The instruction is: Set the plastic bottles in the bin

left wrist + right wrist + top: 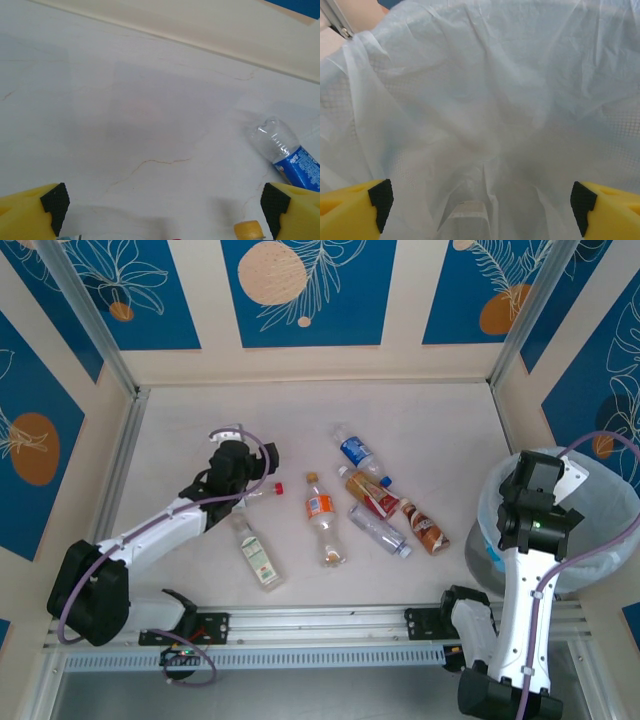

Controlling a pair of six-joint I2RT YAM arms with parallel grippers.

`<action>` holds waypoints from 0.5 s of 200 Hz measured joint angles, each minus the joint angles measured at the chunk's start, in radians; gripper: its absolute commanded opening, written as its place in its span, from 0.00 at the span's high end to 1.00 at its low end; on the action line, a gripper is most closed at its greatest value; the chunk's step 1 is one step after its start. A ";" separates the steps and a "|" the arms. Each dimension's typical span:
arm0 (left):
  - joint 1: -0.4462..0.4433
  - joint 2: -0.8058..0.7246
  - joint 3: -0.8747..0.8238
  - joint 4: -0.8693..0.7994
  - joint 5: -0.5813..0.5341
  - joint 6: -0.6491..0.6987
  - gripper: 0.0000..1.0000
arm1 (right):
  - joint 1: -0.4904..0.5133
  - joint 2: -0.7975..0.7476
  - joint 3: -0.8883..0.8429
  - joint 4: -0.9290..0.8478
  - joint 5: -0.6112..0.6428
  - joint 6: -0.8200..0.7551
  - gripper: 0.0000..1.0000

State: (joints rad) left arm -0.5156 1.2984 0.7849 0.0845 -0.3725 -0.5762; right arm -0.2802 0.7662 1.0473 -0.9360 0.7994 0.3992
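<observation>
Several plastic bottles lie in the middle of the table: a green-labelled one (259, 556), an orange-labelled one (322, 521), a blue-labelled one (358, 453), a red-labelled one (371, 495), a clear one (379, 530) and a brown one (425, 528). A small clear bottle with a red cap (264, 491) lies right under my left gripper (250, 480). That gripper (165, 202) is open and holds nothing; the blue-labelled bottle (289, 156) and a yellow cap (248, 230) lie to its right. My right gripper (527, 516) hangs open and empty over the bin (600, 540), above the white bag (485, 100).
A pale boxy shape (465, 220) shows dimly through folds deep in the bag. Metal frame posts and patterned walls close in the table on the left, back and right. An aluminium rail (320, 620) runs along the near edge between the arm bases.
</observation>
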 measured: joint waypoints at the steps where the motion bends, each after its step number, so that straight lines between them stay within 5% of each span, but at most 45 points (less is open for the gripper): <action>1: 0.000 0.000 0.000 0.000 0.000 -0.001 0.01 | 0.000 0.000 0.000 0.000 0.000 0.000 0.03; 68: 0.033 -0.002 0.014 -0.100 -0.002 -0.094 0.01 | 0.047 -0.047 0.085 -0.001 -0.001 -0.016 0.00; 100: 0.059 -0.053 0.020 -0.191 -0.022 -0.177 0.01 | 0.059 -0.110 0.143 0.021 -0.099 -0.027 0.01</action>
State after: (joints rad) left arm -0.4568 1.2449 0.8047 -0.1062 -0.3946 -0.7536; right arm -0.2211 0.6563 1.1900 -0.9154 0.7006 0.3721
